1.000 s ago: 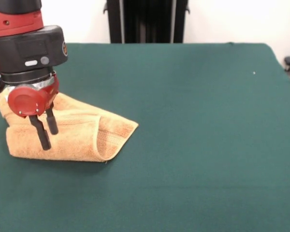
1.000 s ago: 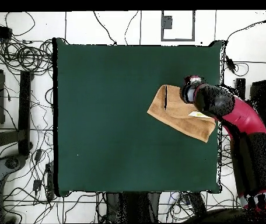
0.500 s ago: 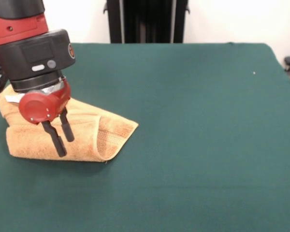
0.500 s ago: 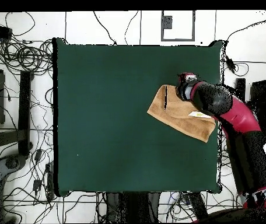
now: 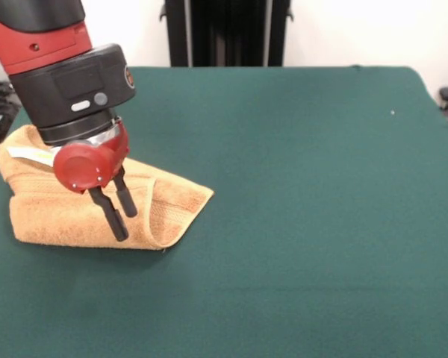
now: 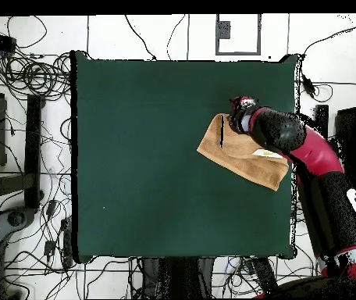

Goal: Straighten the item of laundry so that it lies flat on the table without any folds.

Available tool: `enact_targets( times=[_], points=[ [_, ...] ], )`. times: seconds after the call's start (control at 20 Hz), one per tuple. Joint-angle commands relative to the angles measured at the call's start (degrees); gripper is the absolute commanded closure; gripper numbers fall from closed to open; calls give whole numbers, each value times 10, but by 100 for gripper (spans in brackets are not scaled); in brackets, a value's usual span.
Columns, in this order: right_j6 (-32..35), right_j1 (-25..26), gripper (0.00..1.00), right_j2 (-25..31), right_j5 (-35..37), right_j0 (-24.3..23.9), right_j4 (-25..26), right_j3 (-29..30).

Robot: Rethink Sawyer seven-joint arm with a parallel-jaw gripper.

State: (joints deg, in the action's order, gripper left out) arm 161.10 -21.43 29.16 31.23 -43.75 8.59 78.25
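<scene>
The fingers point(image 5: 124, 221) hang from my arm with a wide gap between the two dark prongs; I read them as spread wide apart and pinching nothing. One prong tip point(image 5: 119, 232) sits in front of the towel's lower front edge in the front view, but I cannot tell whether it touches the cloth or hovers just above it. The red cap of the wrist point(image 5: 84, 165) sits directly above them, below the black cylindrical housing.

The towel point(image 5: 52, 216) is orange-tan terry cloth and it is folded over on itself, not flat. From the front camera I see a thick rolled edge along the near side and a pointed corner point(image 5: 204, 194) sticking out toward the middle of the counter point(image 5: 299, 224). A woven band runs up the fold near that corner. A small pale tag point(image 5: 26, 154) shows on the upper layer beside the arm's housing.

From the overhead camera the towel point(image 6: 240, 156) lies as a slanted oblong close to the right edge of the green counter point(image 6: 150, 156), with a dark slit of shadow near its upper left end. The arm reaches in from the lower right, and the fingers point(image 6: 234, 104) end over the towel's upper end.
</scene>
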Motion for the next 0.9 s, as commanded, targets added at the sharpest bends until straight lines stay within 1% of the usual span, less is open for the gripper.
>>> enact_targets(
  times=[0.05,0.15,0.25,0.55,0.7,0.9],
  points=[
    [-67,22,0,46,84,35,-18,52],
    [-59,19,0,30,98,47,-14,44],
    [-45,15,0,0,138,65,-9,29],
    [-38,21,0,-41,223,89,2,-2],
    [-34,28,0,-52,230,96,11,-11],
    [-2,31,0,-110,298,136,43,-55]
  ],
)
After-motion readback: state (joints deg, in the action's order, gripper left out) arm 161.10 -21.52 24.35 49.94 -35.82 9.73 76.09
